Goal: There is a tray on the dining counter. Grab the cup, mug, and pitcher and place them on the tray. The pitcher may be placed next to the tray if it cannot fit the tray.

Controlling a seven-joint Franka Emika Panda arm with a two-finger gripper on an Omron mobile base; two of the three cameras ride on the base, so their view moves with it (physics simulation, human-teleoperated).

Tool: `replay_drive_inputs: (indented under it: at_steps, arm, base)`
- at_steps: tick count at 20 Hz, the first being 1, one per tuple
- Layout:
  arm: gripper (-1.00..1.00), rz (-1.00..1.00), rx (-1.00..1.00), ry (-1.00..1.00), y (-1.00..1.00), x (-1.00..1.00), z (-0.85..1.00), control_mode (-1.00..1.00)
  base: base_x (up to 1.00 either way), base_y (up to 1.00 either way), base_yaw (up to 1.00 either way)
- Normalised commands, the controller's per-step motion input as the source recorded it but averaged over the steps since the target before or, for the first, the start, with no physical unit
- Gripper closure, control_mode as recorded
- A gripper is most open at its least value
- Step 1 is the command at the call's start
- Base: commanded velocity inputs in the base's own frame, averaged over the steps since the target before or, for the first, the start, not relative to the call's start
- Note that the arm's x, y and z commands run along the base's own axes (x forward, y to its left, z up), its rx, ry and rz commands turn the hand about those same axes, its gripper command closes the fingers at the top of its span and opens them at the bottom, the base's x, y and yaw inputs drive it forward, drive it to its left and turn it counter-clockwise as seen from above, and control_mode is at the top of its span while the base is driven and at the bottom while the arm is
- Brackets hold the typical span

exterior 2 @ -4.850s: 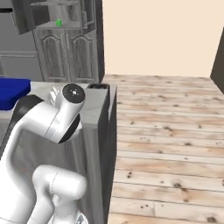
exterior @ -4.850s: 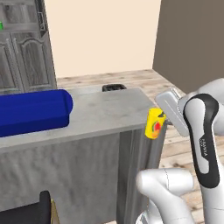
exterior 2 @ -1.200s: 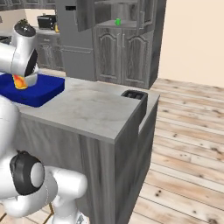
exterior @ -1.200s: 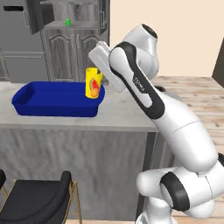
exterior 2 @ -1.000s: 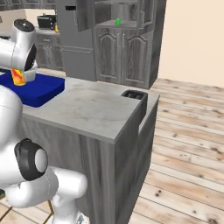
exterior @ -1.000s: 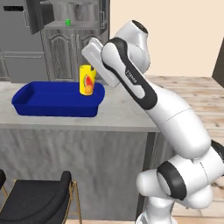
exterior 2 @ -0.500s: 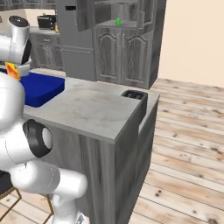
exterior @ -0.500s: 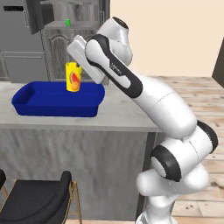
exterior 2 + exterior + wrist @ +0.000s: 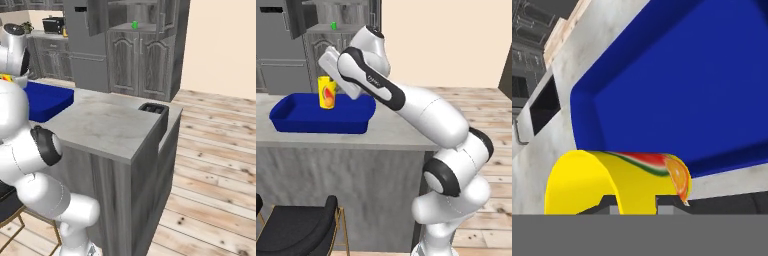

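Cup [image 9: 326,93] sits upright between the gripper's [image 9: 326,86] nearly closed fingers, gripped at its rim, hanging over the blue tray [image 9: 291,119] on the worktop [image 9: 386,136].

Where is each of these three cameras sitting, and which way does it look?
Left base view: behind the arm, left; faces the tray and cup on the dining counter; arm at right.
Right base view: behind, right; same counter and tray; arm at left.
Hand view: on the hand, looking along the tool at the cup over the tray.
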Motion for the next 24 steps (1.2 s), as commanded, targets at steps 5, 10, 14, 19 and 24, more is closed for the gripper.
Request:
replay_drive_inputs:
  at_steps: [5, 10, 14, 19, 24]
  arm:
    - [1.0, 0.0, 0.0, 0.0, 0.27, 0.23, -0.29, -1.0]
    - [1.0, 0.0, 0.0, 0.0, 0.29, 0.18, -0.38, -1.0]
    - [1.0, 0.0, 0.0, 0.0, 0.38, 0.21, -0.23, -1.0]
    - [1.0, 0.0, 0.0, 0.0, 0.33, 0.2, -0.11, -1.0]
    - [1.0, 0.0, 0.0, 0.0, 0.21, 0.07, -0.02, -1.0]
  base:
    - [0.0, 0.0, 0.0]
    - [0.0, 0.0, 0.0]
    - [0.0, 0.0, 0.0]
    - [0.0, 0.0, 0.0]
    - [0.0, 0.0, 0.0]
